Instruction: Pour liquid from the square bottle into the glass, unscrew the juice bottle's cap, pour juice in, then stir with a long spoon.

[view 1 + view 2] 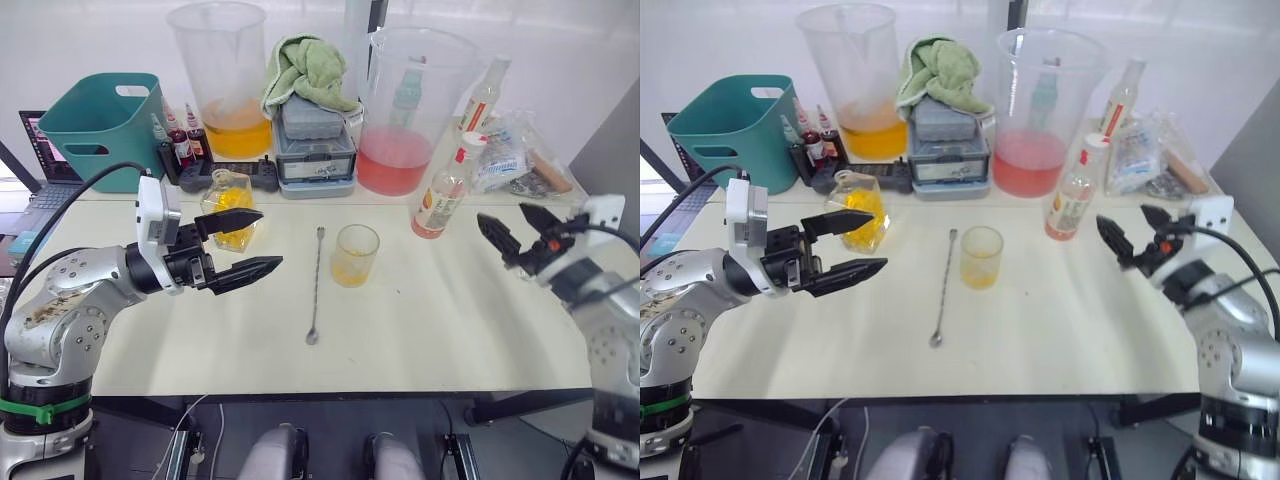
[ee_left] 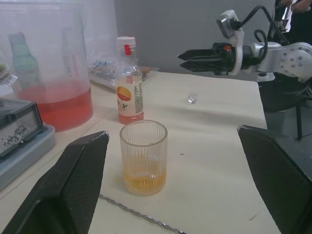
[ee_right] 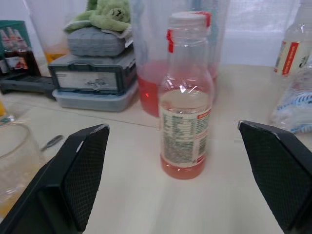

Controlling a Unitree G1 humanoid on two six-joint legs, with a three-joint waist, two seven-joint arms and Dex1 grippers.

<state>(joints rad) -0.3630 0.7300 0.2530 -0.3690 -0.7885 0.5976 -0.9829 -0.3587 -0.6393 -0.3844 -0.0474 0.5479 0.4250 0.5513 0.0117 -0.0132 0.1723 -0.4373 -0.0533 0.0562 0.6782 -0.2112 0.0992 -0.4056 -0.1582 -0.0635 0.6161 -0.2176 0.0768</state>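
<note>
Juice bottle point(image 3: 185, 97) stood upright beside glass point(image 1: 355, 255), cap on. Right gripper point(image 1: 520, 232) held spread, empty, facing it; left gripper point(image 1: 243, 243) likewise spread. Bottle judged light, slippery (thin plastic); body best gripped mid-label.

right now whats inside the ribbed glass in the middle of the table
The clear ribbed glass holds a shallow layer of orange-yellow liquid at the bottom; the rest is empty. The long metal spoon lies on the table beside it, not inside. Nothing covers the glass.
</note>
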